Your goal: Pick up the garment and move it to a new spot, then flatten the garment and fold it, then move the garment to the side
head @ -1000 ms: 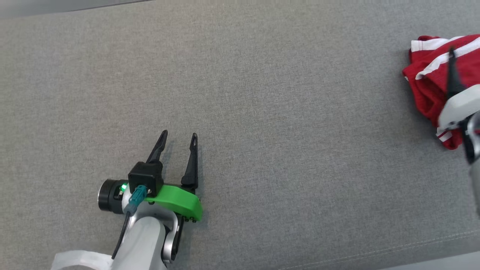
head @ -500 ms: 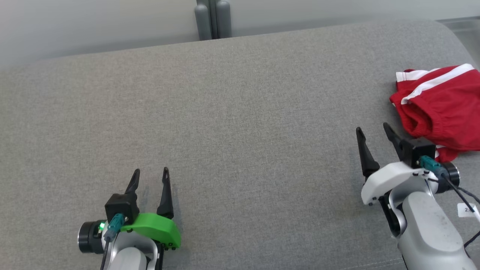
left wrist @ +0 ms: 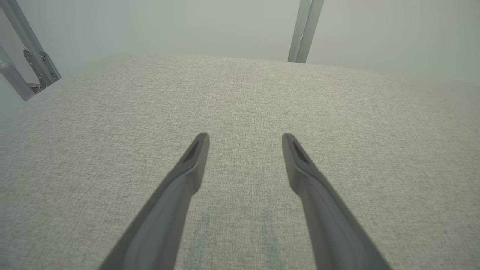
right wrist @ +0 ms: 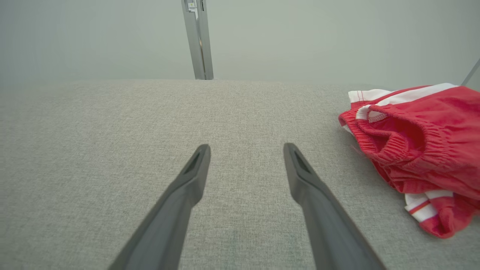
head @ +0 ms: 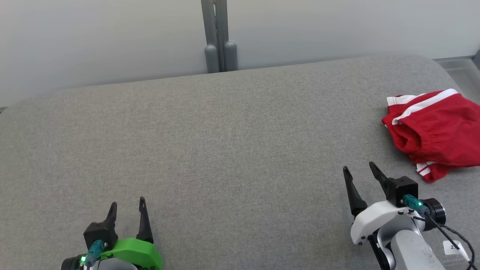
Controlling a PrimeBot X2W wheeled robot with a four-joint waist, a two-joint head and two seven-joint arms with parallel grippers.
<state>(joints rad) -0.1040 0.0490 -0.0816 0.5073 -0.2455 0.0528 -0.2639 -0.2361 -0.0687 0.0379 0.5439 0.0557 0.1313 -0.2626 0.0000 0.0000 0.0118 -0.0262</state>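
A: What sort of place is this?

B: It looks like a robotics lab or test room rather than a home. A wide pad (head: 240, 150) covered in grey fabric serves as the work surface. It is set against a plain, pale wall (head: 112, 37).

A: What else points to that?

B: A bare grey metal post (head: 219, 37) rises behind the pad, and a drilled metal bracket (left wrist: 37, 63) shows beyond its edge. The robot's left gripper (head: 127, 201) and right gripper (head: 358, 166) hang over the fabric.

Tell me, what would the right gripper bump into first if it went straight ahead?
Probably just the grey cushion: the right gripper points across bare fabric, seemingly tilted slightly down. The red garment lies off to its right, out of that line.
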